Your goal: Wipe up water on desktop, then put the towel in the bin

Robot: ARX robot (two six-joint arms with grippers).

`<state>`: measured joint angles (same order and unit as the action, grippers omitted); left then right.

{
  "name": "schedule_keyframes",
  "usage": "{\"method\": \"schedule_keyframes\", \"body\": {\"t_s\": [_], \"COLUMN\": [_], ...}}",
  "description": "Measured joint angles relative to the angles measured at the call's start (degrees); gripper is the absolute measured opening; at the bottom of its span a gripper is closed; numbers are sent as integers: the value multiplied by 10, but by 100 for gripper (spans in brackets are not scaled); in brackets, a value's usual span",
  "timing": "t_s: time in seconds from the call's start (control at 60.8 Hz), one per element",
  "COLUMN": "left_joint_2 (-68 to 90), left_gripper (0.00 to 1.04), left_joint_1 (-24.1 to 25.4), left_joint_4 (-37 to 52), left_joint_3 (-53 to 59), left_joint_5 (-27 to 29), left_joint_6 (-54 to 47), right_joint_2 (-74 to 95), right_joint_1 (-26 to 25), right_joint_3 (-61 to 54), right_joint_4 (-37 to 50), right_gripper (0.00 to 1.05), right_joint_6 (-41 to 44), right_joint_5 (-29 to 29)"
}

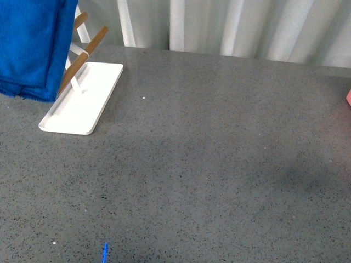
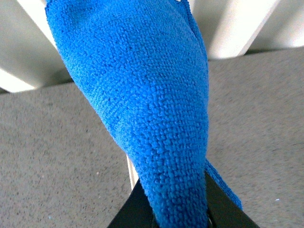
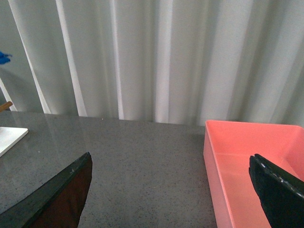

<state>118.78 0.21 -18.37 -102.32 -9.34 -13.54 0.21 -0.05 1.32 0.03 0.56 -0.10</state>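
The blue fluffy towel (image 1: 30,46) hangs in the air at the far left, above the dark-grey speckled desktop (image 1: 208,153). In the left wrist view the towel (image 2: 142,104) fills the middle, and my left gripper (image 2: 176,213) is shut on its bunched end. The left gripper itself is not visible in the front view. My right gripper (image 3: 173,185) is open and empty above the desktop (image 3: 142,156), with the pink bin (image 3: 247,166) just beside one finger. A sliver of the pink bin (image 1: 349,97) shows at the right edge of the front view. No water is discernible on the desktop.
A white tray base (image 1: 82,101) with slanted wooden pegs (image 1: 88,46) stands at the far left, partly behind the towel; its corner shows in the right wrist view (image 3: 10,137). Pale curtains (image 1: 230,24) run along the far edge of the desktop.
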Motion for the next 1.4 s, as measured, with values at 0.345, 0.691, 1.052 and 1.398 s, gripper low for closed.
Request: {"method": "schedule_keyframes", "body": {"t_s": [0.345,0.691,1.052,1.398], "left_joint_2": [-170,-187,-86,-66], "left_gripper": [8,8,8,8], "left_joint_1": [-138,-302,-318,-303], "left_joint_4": [85,242,355,372], "left_joint_3": [141,247,233,224], "left_joint_5": [-123,-141,-118,-119], "left_joint_6": [96,210,325,351], "right_joint_2": [0,0,0,269], "right_joint_1": [0,0,0,-162], "right_joint_3": [0,0,0,138], "right_joint_4": [0,0,0,-53], "right_gripper": [98,98,98,98], "right_joint_6": [0,0,0,240], "right_joint_5": [0,0,0,-271]}}
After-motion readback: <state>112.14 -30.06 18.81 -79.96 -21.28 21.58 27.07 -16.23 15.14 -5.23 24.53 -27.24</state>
